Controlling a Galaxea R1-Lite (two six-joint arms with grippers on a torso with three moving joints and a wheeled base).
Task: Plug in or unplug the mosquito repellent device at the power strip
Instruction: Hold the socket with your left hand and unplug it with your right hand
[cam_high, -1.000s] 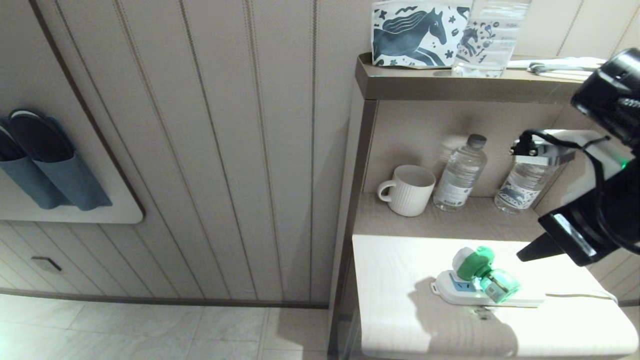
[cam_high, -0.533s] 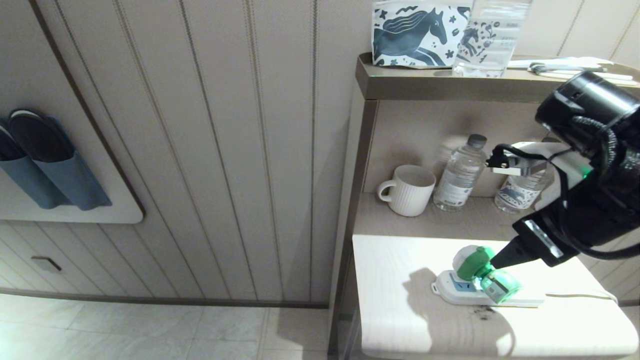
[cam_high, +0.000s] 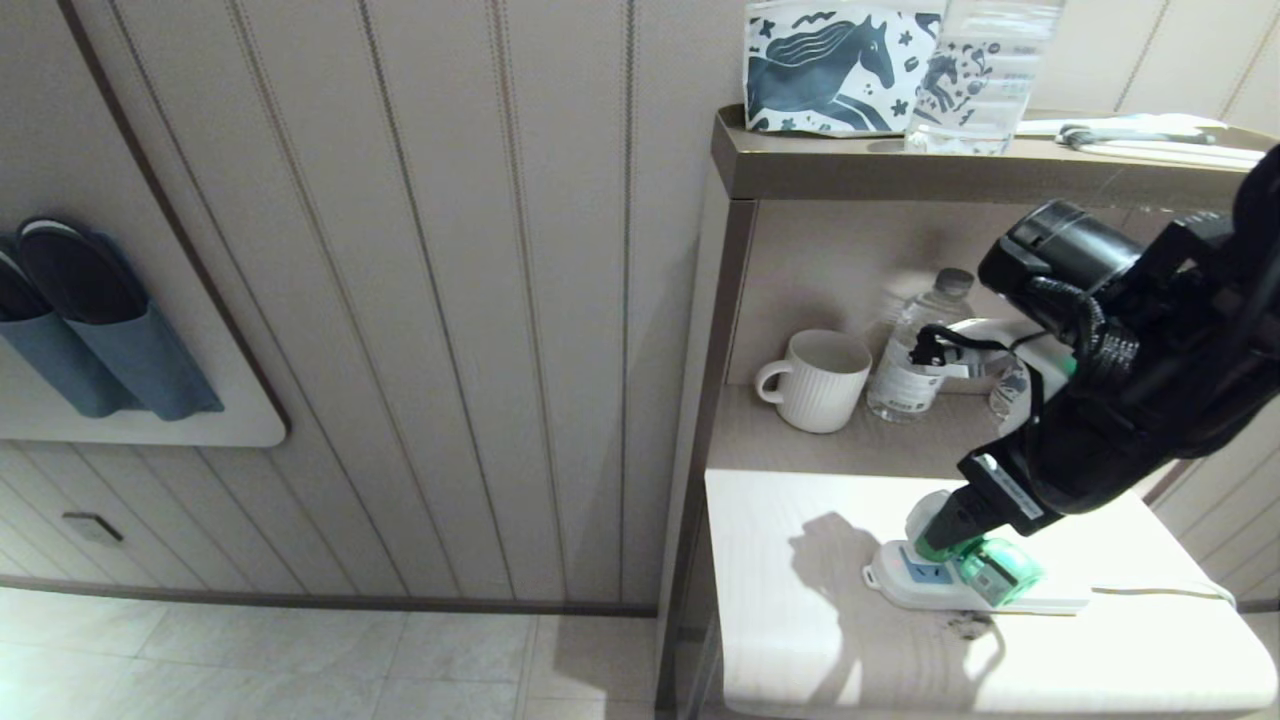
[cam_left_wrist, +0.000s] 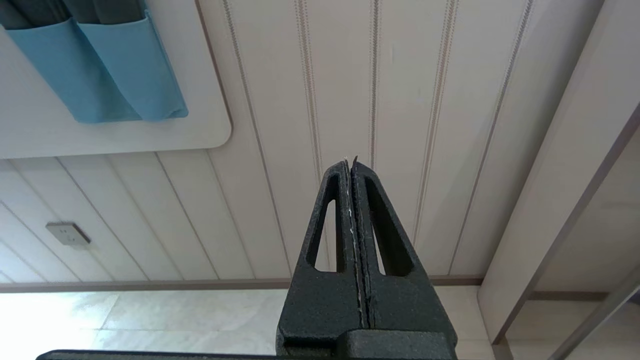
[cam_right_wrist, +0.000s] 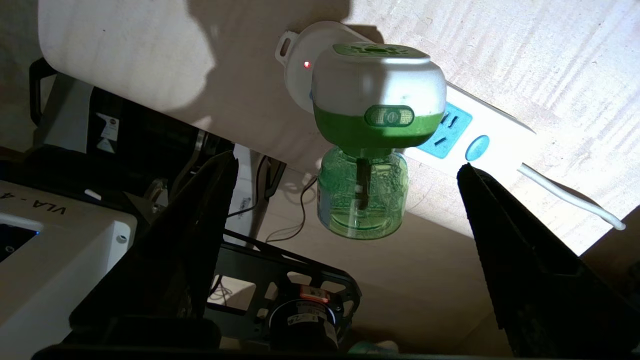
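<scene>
The mosquito repellent device (cam_high: 968, 560) sat plugged into the power strip (cam_high: 985, 592), its white and green head over one end of the strip and its green liquid bottle (cam_right_wrist: 361, 196) reaching toward the front edge of the pale worktop (cam_high: 800, 640). The right end effector (cam_high: 945, 528) hung directly over the device, its two black fingers (cam_right_wrist: 185, 240) spread wide on either side of the bottle and gripping nothing. A small red light (cam_right_wrist: 306, 64) glowed on the strip beside the device's head, and a blue button (cam_right_wrist: 477, 147) and thin white cord (cam_right_wrist: 570, 196) showed at the strip's other end. Off to the robot's left, the left end effector (cam_left_wrist: 351, 161) was clenched shut and empty, pointing at the panelled wall (cam_left_wrist: 400, 100). A white mug (cam_high: 815, 380) and a water bottle (cam_high: 915, 350) stood on the shelf behind the worktop.
</scene>
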